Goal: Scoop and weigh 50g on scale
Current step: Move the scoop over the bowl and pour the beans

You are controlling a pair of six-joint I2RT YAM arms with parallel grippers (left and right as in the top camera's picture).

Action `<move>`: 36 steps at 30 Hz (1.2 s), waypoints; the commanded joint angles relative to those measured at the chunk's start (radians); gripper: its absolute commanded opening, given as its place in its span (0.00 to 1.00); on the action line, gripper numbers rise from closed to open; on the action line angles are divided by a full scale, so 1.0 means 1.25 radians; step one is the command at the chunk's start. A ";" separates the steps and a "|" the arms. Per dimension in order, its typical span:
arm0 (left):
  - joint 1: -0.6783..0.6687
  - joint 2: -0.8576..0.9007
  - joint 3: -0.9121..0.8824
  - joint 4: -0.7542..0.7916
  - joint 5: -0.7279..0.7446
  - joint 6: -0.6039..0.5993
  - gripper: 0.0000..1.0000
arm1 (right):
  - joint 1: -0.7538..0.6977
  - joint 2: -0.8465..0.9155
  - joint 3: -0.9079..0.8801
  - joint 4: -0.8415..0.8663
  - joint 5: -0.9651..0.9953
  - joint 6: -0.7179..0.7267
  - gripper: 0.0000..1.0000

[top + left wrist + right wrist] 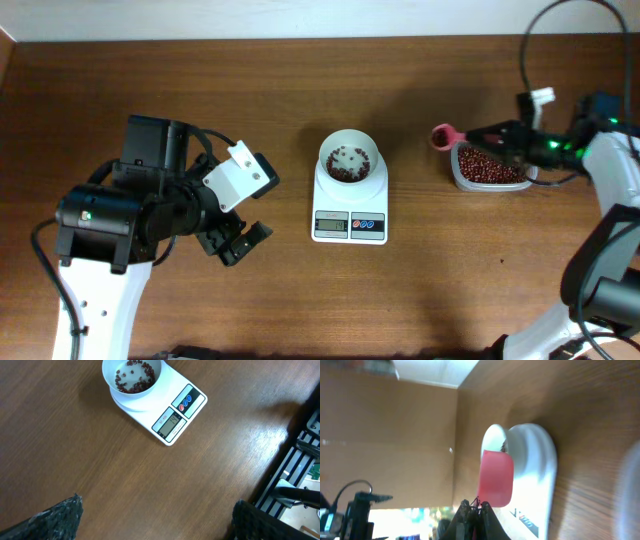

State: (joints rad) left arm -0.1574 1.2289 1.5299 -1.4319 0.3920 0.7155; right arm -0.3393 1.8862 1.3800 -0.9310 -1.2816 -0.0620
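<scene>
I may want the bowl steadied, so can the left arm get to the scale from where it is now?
Probably yes: the left claw is open, only bare table lies between it and the scale, and the right claw holds the scoop far off.

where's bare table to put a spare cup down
Widest bare wood: between the scale and the bean tub, running forward to the near edge. Another strip lies between the left tool and the scale. Crowded around the tub: the pink scoop and right arm are there.
</scene>
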 commanded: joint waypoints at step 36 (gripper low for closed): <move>0.003 0.000 0.007 0.001 0.003 0.016 0.99 | 0.612 -0.205 0.013 0.212 0.868 -0.015 0.04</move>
State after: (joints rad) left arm -0.1574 1.2289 1.5299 -1.4319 0.3923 0.7155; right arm 0.3954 1.6596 1.3800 -0.6640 -0.2672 -0.0334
